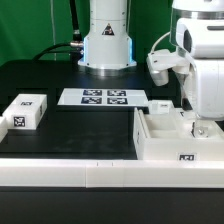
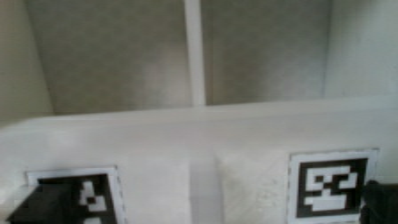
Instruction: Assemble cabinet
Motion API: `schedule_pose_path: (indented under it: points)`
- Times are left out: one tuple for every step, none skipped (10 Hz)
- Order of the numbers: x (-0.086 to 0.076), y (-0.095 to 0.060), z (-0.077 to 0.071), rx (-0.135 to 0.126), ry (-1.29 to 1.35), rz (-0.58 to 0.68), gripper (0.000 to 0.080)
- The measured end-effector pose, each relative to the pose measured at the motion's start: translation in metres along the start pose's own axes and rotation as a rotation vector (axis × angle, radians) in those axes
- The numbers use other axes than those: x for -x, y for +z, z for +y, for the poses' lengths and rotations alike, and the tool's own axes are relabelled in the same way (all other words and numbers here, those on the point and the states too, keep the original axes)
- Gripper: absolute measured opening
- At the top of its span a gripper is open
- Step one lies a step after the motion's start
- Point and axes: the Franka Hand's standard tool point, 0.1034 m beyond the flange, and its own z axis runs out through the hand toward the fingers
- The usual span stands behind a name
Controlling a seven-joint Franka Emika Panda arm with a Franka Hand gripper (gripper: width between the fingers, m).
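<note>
Exterior view: you have the cabinet (image 1: 165,140) on the black desk (image 1: 70,135), at the exterior view's right near the front edge, with a tag on its front face. The gripper (image 1: 201,127) hangs at its right end. The fingers are spread. The marker board (image 1: 104,97) lies behind. A small tagged block (image 1: 24,111) sits well apart, left.

Wrist view: blurred. You see a white cabinet (image 2: 196,140) face with two tags, close up.
</note>
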Motion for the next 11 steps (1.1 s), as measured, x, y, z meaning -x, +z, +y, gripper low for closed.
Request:
schedule_pose_path:
  points:
    - [-0.002,-0.008,-0.006,0.004,0.0,-0.005,0.0797]
    - [-0.004,-0.018,-0.015,0.01,0.001,-0.012,0.0797]
    - [-0.006,-0.028,-0.028,0.014,0.001,-0.022,0.0797]
    - [-0.007,-0.031,-0.035,0.013,0.005,-0.027,0.0797]
    - [-0.008,-0.031,-0.041,0.013,0.006,-0.029,0.0797]
    - [-0.007,-0.03,-0.04,0.011,0.008,-0.029,0.0797]
    - [-0.006,-0.029,-0.04,0.01,0.009,-0.029,0.0797]
    - [-0.006,-0.029,-0.041,0.009,0.009,-0.029,0.0797]
    - [-0.006,-0.029,-0.041,0.009,0.009,-0.029,0.0797]
    - [-0.006,-0.029,-0.041,0.009,0.009,-0.029,0.0797]
    - [-0.006,-0.028,-0.043,0.006,0.01,-0.029,0.0797]
